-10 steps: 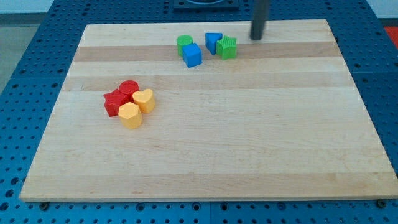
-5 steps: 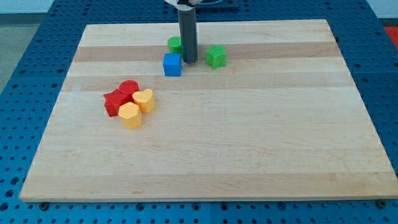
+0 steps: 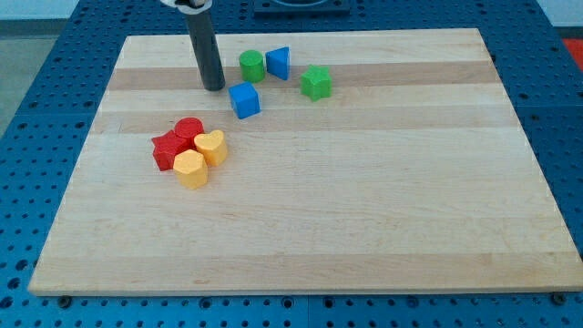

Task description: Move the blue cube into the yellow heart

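The blue cube [image 3: 243,100] lies in the upper middle of the wooden board [image 3: 383,210], turned a little. The yellow heart [image 3: 211,146] lies below and to its left, in a cluster at the view's left. My tip [image 3: 214,87] is on the board just left of and slightly above the blue cube, with a small gap between them. The rod stands upright from the view's top.
A red cylinder [image 3: 189,129], a red star [image 3: 168,150] and a yellow hexagon [image 3: 189,169] touch the heart. A green cylinder [image 3: 250,66], a blue triangular block [image 3: 279,62] and a green star [image 3: 316,82] lie above and right of the cube.
My tip swept from the view's top right to the left, past the blocks. The blue cube was pushed down, the green star and other blue block shifted, and the tip now stands left of the cube.
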### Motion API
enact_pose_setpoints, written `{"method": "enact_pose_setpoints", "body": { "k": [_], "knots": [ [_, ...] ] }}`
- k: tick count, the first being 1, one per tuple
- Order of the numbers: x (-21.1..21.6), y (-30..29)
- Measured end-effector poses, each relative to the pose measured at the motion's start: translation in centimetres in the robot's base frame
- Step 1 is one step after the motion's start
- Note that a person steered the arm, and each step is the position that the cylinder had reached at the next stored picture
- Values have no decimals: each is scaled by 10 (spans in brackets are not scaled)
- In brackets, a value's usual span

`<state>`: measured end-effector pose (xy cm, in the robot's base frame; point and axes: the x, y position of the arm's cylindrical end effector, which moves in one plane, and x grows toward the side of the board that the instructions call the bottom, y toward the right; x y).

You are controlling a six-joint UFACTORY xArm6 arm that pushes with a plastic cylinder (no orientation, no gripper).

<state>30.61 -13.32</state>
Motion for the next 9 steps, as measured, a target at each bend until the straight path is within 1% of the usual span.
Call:
{"method": "enact_pose_setpoints", "body": {
  "k": [1, 2, 3, 4, 5, 6, 7, 8, 9],
  "knots": [
    [9, 18],
    [32, 43],
    [45, 58],
    [26, 85],
    [27, 133],
    [50, 137],
    [74, 94],
    [77, 53],
    [77, 45]
  ]
}}
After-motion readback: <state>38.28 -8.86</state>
